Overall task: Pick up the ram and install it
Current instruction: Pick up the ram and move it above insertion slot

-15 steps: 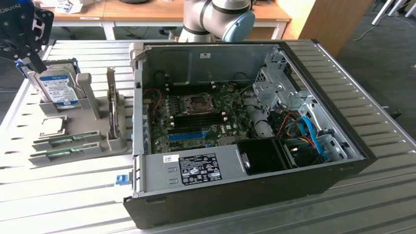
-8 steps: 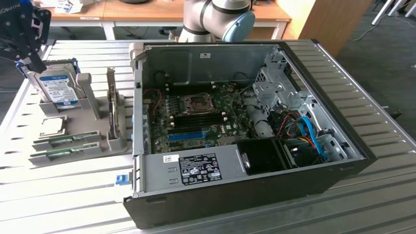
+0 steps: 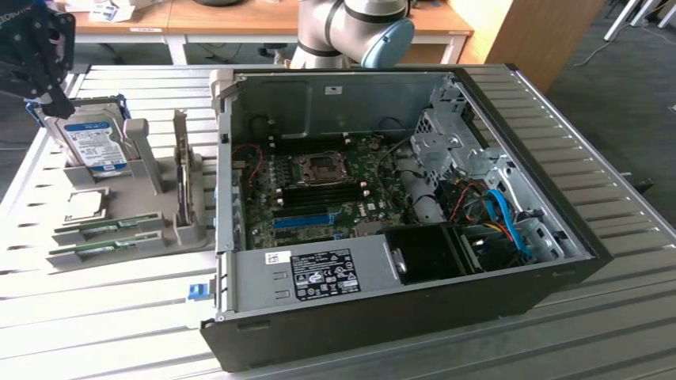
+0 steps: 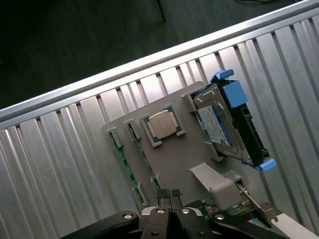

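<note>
At the exterior view's left, the gripper (image 3: 55, 99) is seen raised above the grey parts holder (image 3: 158, 226), close to the upright hard drive (image 3: 90, 142). Its jaws are closed on nothing: in the wrist view the gripper (image 4: 169, 194) is shown with its tips pressed together and no part between them. Below the drive, near the holder's front edge, the ram (image 3: 103, 229) is found lying in its groove. A second green stick (image 3: 100, 248) is set just beside it and a loose processor (image 3: 85, 204) just behind. Neither stick is touched by the gripper. A little further right, an expansion card (image 3: 185, 178) is stood on edge in the holder. To the right of that, the open computer case (image 3: 224, 158) is laid on its side, with the motherboard (image 3: 365, 194) exposed. The black memory slots (image 3: 312, 194) beside the processor socket (image 3: 317, 166) appear unfilled, since no green stick can be made out in them. The task is therefore judged to be at its very start: nothing has been picked up, and both the lifting of the ram and its seating in a slot are left to be done.
</note>
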Tool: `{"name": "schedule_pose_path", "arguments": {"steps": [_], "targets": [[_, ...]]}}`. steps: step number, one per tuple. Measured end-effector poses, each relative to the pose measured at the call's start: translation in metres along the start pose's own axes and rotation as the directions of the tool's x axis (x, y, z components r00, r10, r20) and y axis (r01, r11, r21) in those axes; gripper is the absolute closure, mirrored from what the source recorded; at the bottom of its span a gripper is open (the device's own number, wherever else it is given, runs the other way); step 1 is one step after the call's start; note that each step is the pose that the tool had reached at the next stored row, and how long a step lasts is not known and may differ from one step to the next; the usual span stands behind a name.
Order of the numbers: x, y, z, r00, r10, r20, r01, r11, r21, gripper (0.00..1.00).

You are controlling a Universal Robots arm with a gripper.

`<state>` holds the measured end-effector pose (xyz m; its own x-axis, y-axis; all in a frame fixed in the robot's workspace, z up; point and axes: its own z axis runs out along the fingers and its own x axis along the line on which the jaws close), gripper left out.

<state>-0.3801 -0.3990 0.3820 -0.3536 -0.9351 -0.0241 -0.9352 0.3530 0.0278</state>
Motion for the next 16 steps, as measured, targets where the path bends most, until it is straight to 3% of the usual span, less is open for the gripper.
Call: {"name": "schedule_pose_path", "arguments": {"steps": [6, 10, 13, 16], "targets": [[0.0000, 0.0000, 0.0000, 0.9940, -0.109, -0.0029, 0.109, 0.9940, -0.0029, 0.89], [0.0000, 0.0000, 0.0001, 0.9836, -0.180, -0.0047, 0.180, 0.9836, -0.0049, 0.89], [0.0000, -0.0001, 0.0001, 0.9723, -0.234, -0.0059, 0.234, 0.9723, -0.0065, 0.89], [0.0000, -0.0001, 0.0001, 0.9701, -0.243, -0.0061, 0.243, 0.9701, -0.0068, 0.89]]}}
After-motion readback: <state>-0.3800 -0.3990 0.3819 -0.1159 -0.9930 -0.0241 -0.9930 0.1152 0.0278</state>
